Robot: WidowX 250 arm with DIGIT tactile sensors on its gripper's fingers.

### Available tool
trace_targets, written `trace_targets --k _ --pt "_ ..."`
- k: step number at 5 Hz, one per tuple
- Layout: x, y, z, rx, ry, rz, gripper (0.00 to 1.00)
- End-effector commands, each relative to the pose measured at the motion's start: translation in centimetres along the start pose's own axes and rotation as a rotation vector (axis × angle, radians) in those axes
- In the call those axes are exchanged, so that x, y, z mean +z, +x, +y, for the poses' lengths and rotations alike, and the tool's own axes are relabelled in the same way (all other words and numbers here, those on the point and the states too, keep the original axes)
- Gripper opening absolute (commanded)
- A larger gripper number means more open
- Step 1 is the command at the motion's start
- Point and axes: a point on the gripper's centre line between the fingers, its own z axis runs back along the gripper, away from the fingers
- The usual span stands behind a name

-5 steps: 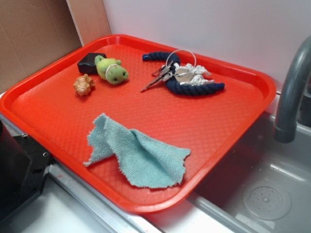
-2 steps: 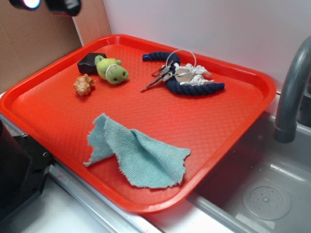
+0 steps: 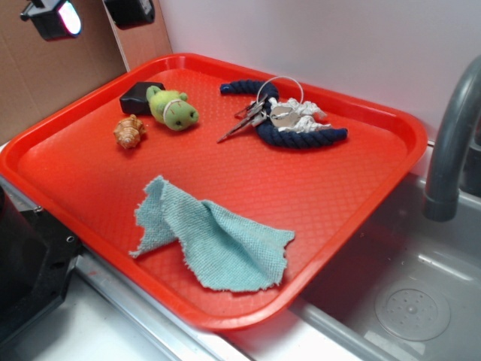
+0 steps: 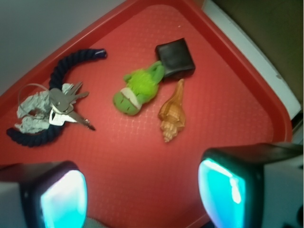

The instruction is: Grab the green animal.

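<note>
1. Here, the small lime-green plush animal (image 3: 173, 109) lies on the far left part of the textured red plastic tray (image 3: 346, 195); this toy serves as the landmark for everything below. In the wrist view (image 4: 137, 90) it shows a pale band around its body and dark marks on its rounded head.
2. A small black block (image 3: 137, 97) sits just behind the toy, touching its rear end (the wrist view (image 4: 176, 59) shows the contact plainly).
3. A tan spiral seashell (image 3: 129, 131) rests just beside the toy, on the side nearer the tray's left rim; in the wrist view (image 4: 173, 113) a thin strip of red separates the two.
4. A curved navy rope (image 3: 301, 135) with a white knotted bundle (image 3: 298, 115) and a ring of metal keys (image 3: 252, 116) lies to the right of the toy, clearly apart from it.
5. A rumpled teal knitted cloth (image 3: 218, 241) lies well apart from the toy, toward the tray's near edge.
6. The gripper (image 3: 92, 13) hangs high above and to the left of the toy, at the top edge of the exterior view, touching nothing. Its two dark fingers (image 4: 237, 183) with glowing pale-blue pads stand spread wide, with bare tray between them, and the toy lies beyond the gap in the wrist view.
7. A grey curved faucet (image 3: 451, 150) stands far to the right of the toy, outside the tray, above a metal sink (image 3: 406, 301).
</note>
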Motion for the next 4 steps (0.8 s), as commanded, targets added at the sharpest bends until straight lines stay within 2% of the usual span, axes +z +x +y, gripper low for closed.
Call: trace_targets --k 1,2,3,4 --pt "0.7 0.5 0.2 -0.006 -0.011 -0.021 1.00" --pt "-3.3 2.3 0.2 0.231 0.027 -0.051 1.00" --pt "-5.3 4.1 -0.1 0.408 0.029 -0.072 1.00" --pt "-7.5 4.9 -0.1 0.522 0.042 -0.060 1.00"
